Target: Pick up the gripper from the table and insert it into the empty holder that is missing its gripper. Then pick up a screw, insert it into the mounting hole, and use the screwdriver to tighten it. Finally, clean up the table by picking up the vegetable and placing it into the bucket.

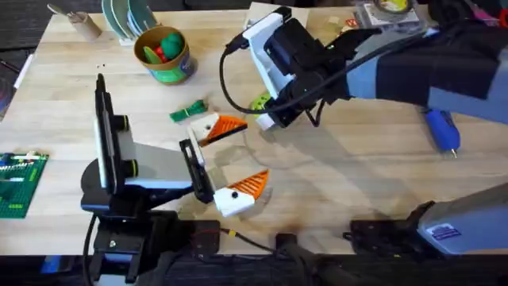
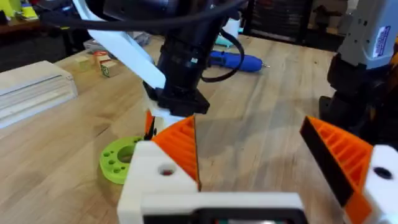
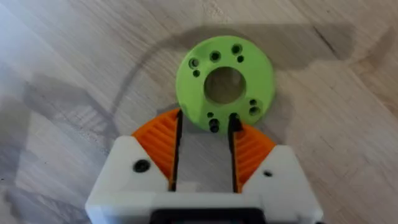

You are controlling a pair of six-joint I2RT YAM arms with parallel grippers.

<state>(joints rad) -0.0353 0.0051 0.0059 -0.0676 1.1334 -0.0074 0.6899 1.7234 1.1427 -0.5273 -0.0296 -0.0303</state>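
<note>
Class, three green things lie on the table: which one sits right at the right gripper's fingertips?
The lime-green disc with holes. The right gripper has its fingers at its rim; the vegetable and bucket lie farther off.

Lime-green holed disc [image 3: 224, 84] on table [image 1: 349, 175]; green baseplate [image 1: 17, 184] at left edge.

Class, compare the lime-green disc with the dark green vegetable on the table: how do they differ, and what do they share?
The disc is lime green, flat, round, with holes; the vegetable is darker, elongated, leafy. The disc lies at the fingertips of the right gripper; the vegetable lies with no fingers on it. Both are green and rest on the table.
</note>
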